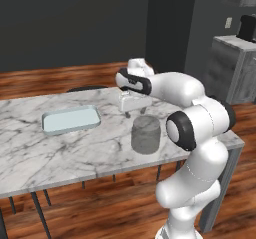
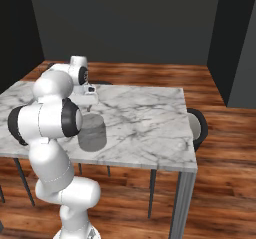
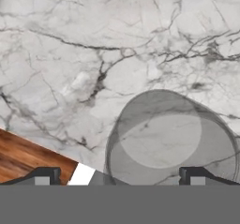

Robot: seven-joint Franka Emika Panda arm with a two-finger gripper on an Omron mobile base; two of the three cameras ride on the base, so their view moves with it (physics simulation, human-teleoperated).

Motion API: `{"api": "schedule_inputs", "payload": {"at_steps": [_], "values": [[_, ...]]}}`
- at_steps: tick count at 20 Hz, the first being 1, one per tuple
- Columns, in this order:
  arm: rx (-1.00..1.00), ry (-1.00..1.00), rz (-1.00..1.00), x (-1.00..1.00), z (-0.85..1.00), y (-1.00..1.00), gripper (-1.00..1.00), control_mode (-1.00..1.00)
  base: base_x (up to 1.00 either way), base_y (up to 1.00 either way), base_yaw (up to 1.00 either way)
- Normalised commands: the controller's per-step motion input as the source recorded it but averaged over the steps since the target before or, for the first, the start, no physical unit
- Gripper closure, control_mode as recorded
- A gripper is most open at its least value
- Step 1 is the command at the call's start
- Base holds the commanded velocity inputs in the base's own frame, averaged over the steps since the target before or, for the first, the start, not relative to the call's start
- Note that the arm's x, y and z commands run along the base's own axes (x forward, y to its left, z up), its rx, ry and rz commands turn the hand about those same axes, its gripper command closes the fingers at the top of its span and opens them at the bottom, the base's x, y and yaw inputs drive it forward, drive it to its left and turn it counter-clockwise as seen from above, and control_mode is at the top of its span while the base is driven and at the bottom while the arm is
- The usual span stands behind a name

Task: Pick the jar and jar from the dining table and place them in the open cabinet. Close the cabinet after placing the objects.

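First pick is being set up: the gripper (image 1: 131,104) is hovering over the dining table (image 1: 30,153) with its jaws spread wide and pinching nothing, just above and behind the translucent grey jar (image 1: 145,134), which is standing upright at centre frame in the left base view and at lower right in the hand view. Next move likely calls for shifting over the jar, descending and pinching its sides. A pale blue tray (image 1: 70,119) is lying at centre left.

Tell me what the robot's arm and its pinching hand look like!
The glossy white arm is built from fat, rounded tube sections joined by dark black rings at the joints. It looks smooth, with no cables showing. At its end sits a small boxy pale gripper with two little dark square fingertips.
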Motion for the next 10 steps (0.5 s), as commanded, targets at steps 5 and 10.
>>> {"api": "schedule_inputs", "payload": {"at_steps": [5,10], "values": [[-0.01,0.0,0.0,0.0,-0.15,0.03,-1.0,-1.0,0.0,0.0,0.0],[0.0,0.0,0.0,0.0,-0.18,0.02,-1.0,-1.0,0.0,0.0,0.0]]}}
